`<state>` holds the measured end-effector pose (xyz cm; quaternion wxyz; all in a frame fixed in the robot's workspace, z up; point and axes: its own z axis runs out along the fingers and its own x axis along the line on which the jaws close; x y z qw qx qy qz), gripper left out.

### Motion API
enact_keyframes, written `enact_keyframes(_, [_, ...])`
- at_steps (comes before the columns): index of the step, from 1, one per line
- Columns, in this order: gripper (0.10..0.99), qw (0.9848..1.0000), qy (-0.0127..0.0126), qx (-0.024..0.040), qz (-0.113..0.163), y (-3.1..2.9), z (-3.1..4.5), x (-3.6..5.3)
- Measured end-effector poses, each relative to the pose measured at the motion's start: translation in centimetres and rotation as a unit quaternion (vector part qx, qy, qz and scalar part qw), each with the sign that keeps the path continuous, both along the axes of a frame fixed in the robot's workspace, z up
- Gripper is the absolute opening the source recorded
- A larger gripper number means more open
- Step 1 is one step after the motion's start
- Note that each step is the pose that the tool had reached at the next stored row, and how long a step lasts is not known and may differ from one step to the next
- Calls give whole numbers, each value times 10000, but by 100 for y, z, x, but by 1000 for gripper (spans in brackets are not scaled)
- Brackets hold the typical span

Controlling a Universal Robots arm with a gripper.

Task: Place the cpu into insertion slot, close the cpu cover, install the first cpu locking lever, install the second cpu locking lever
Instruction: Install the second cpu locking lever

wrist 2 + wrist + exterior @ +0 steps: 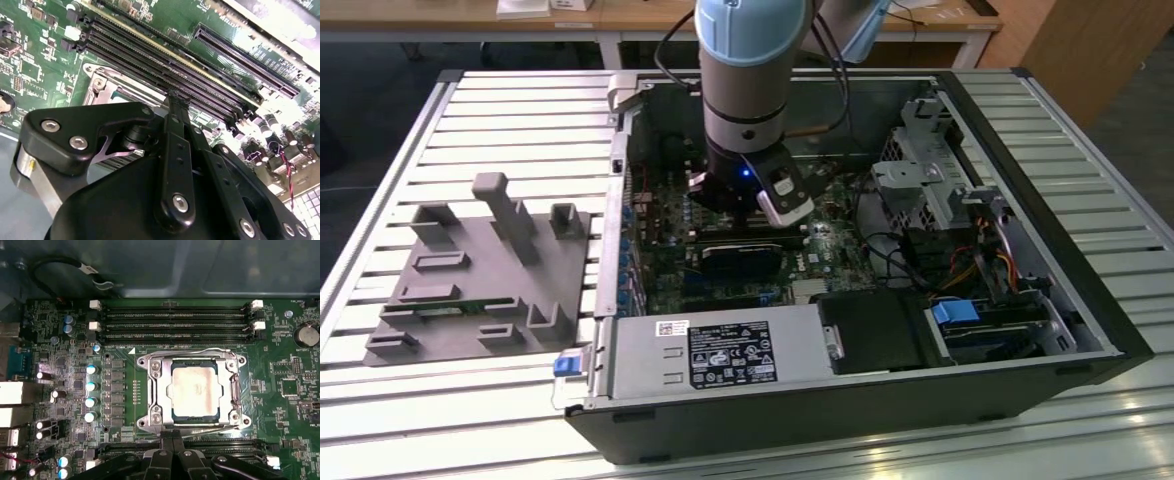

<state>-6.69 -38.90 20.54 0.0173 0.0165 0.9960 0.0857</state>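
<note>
cpu (195, 392): in the insertion slot (176, 371), under the closed cpu cover (162, 392).
Memory slots (175, 322): 12 o'clock of the slot.
Hand (172, 440): 6 o'clock, near the cover's edge.

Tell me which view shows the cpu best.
The first wrist view: the cpu faces the camera, framed by the cpu cover. The second wrist view shows a sliver beside the gripper. In the exterior view the arm hides it.

A slatted metal table (480, 110) spreads around and beneath the gripper; beyond it stand wooden desks (640, 20), with a wooden panel (1081, 50) off to one side.
</note>
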Motion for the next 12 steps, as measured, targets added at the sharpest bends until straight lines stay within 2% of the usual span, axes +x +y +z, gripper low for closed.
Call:
enact_keyframes(4, [106,10000,1,54,18,-1,-16,-12])
enact_keyframes(9, [106,9998,-1,217,23,-26,-22,-43])
enact_keyframes(12, [106,9997,-1,258,25,-55,-24,-64])
